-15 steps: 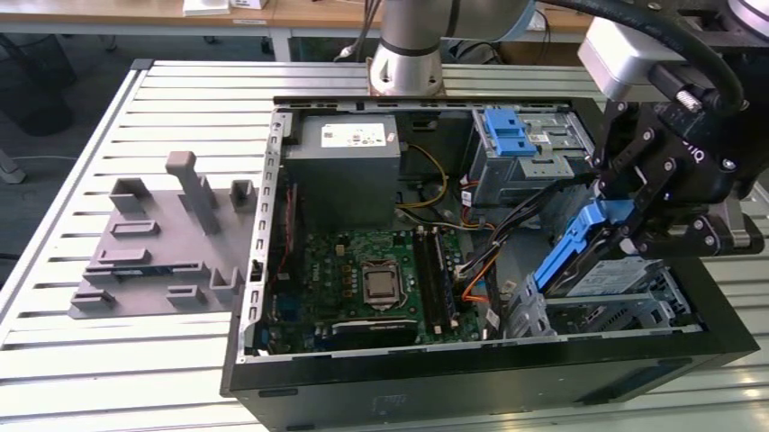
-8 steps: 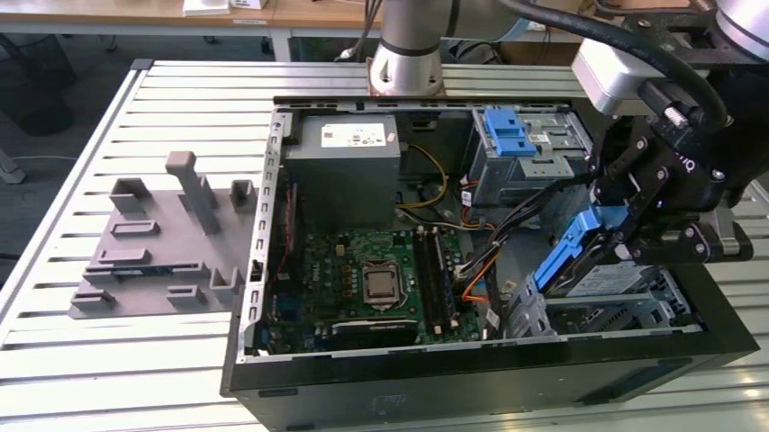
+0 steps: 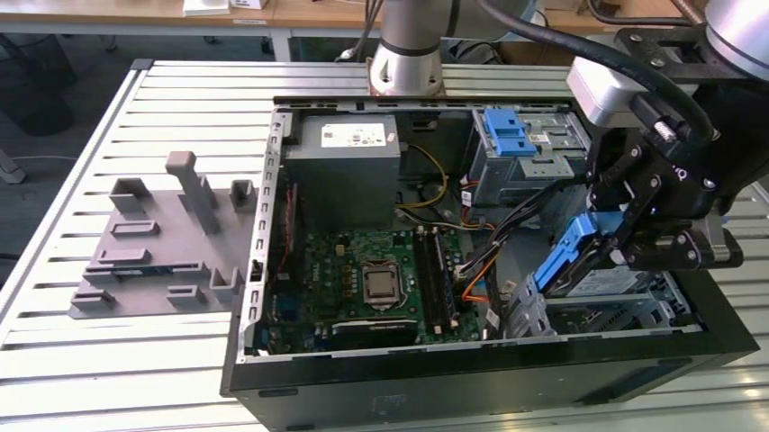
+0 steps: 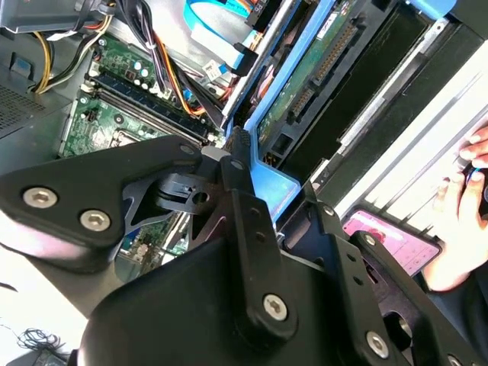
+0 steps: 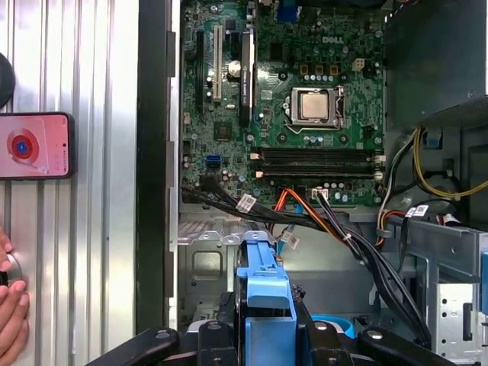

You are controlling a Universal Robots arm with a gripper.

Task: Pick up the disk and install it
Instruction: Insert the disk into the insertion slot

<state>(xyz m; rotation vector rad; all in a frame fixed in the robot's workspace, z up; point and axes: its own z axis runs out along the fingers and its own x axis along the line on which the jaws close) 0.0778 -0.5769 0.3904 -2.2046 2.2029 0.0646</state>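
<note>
The disk (image 3: 574, 263), silver with a blue carrier frame, is tilted over the metal drive cage (image 3: 601, 317) at the front corner of the open computer case (image 3: 481, 373), on the exterior view's right. My gripper (image 3: 649, 241) is part open around it from above. In the second wrist view the disk's green circuit-board underside (image 4: 313, 69) and blue frame edge run away from the fingers (image 4: 232, 164). The first wrist view has the blue carrier end (image 5: 263, 282) standing between the black fingers (image 5: 320, 337), with the empty cage floor below it.
Orange, black and blue cables (image 3: 481, 261) cross beside the cage. The motherboard (image 3: 373, 279), grey power supply (image 3: 348, 157) and a blue latch (image 3: 511, 135) lie inside the case. A grey fixture plate (image 3: 162, 243) sits on the exterior view's left. A phone (image 5: 34, 145) and a hand (image 5: 11, 320) rest outside the case wall.
</note>
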